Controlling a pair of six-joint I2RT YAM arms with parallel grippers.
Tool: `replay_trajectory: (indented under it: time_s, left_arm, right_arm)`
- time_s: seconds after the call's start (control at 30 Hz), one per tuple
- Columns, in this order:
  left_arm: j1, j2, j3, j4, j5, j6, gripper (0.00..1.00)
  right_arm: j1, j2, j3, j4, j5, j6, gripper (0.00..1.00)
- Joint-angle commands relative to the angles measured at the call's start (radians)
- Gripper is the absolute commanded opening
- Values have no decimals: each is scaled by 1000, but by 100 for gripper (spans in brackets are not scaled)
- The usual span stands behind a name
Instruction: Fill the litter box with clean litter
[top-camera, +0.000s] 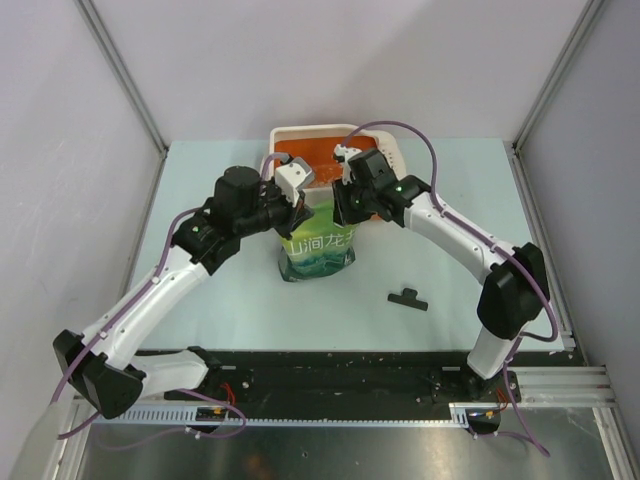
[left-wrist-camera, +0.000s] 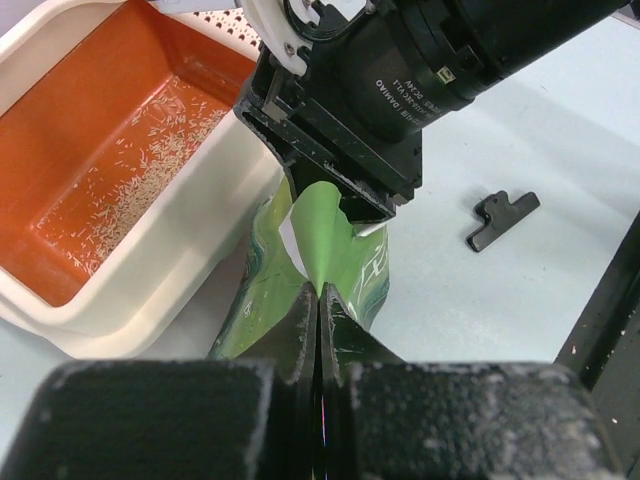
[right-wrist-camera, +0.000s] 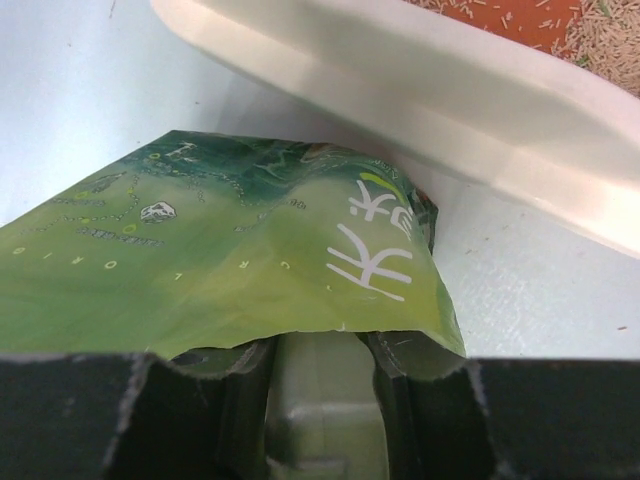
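Scooping litter out of the pouch looks to be the step in hand. In the top view the litter box (top-camera: 300, 131) sits at 12 o'clock on the counter (top-camera: 200, 290), and the green pouch (top-camera: 318, 256) stands against its wall at 6 o'clock. The left gripper (left-wrist-camera: 318, 300) has its jaws pressed together on a thin edge of the pouch top. The right gripper (right-wrist-camera: 320, 362) has its jaws part-way apart, clamped on a clear scoop in the pouch's mouth. The mouth seems to sit above the rim, so the next move probably calls for lifting the scoop out and tipping it towards 12 o'clock. The orange floor holds only a thin scatter of clean litter (left-wrist-camera: 130, 190). A small black clip (top-camera: 407, 298) lies at 4 o'clock
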Motion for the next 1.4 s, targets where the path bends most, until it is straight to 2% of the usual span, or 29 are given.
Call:
replay_trajectory:
  time_s: [0.0,0.23,0.4,0.6,0.7,0.83,1.03,1.2,1.37]
  left_arm:
    - [-11,-77,27,196,27,-29,0]
    - [-11,-79,24,198,24,-6,0]
    - [-13,-80,23,199,13,31,0]
    - [-13,-102,3,187,4,114,0]
    - [-23,-123,-23,164,-4,218,0]
    - [-30,-146,-52,118,-7,328,0]
    - [-68,-163,-42,32,-5,447,0]
    - [-72,-168,-58,29,-16,455,0]
    - [-74,-157,-65,29,-19,455,0]
  right_arm:
    - [-8,78,-32,-35,-140,94,0]
    - [-25,86,3,22,-320,122,0]
    - [-110,95,48,70,-492,185,0]
    - [-208,116,43,188,-811,355,0]
    - [-262,119,1,260,-883,476,0]
    - [-325,118,-53,332,-911,591,0]
    - [-414,107,-46,283,-875,634,0]
    - [-433,73,-47,286,-916,613,0]
    - [-459,70,-121,452,-991,689,0]
